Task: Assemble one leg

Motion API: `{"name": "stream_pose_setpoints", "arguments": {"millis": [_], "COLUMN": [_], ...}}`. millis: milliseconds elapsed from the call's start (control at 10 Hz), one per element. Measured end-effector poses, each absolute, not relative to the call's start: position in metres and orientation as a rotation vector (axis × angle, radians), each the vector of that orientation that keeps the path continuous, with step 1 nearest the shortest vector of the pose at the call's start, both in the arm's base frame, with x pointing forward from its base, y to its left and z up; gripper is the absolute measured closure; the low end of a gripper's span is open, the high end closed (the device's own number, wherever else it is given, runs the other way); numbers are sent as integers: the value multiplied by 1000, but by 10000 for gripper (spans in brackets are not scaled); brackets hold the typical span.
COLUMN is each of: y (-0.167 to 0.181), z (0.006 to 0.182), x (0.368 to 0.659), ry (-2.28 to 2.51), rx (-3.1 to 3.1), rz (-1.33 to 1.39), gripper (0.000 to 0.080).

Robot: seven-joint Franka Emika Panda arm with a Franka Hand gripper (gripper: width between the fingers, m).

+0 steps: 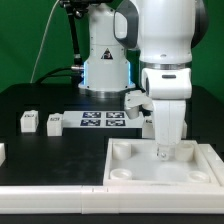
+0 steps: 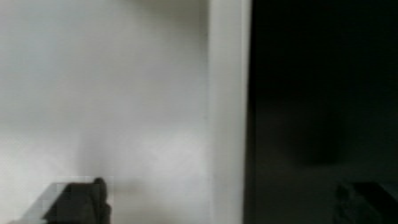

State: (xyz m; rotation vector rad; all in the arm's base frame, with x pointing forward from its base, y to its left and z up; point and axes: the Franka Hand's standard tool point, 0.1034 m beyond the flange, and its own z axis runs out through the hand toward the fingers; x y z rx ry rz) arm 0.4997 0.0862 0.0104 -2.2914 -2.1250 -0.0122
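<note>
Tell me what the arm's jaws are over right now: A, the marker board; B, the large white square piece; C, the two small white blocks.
B: the jaws are down over the large white square piece, while the two small white blocks and the marker board lie further toward the exterior view's left.

green backdrop (image 1: 20, 30), black table (image 1: 60, 160)

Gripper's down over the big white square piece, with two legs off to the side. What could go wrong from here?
1. The gripper, open and empty, sits low at the rim of the large square piece; descending further could knock or shift it.
2. One leg lies past the marker board, close to a second leg; grasping one might nudge the other.
</note>
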Motion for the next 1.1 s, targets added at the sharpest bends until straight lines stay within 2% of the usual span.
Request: {"name": "stream_pose_setpoints", "arguments": {"millis": [200,600,800,1100], "y": [86,81,77,78], "z": [13,48,70,66], "x": [498,462,453,452], "ry": [-2125,-2116,-2086,-1881], "rx": [-2294,-2337,-2393,-2547], "rz": [-12,-15,-26,-24], "gripper": [151,151,151,151]}}
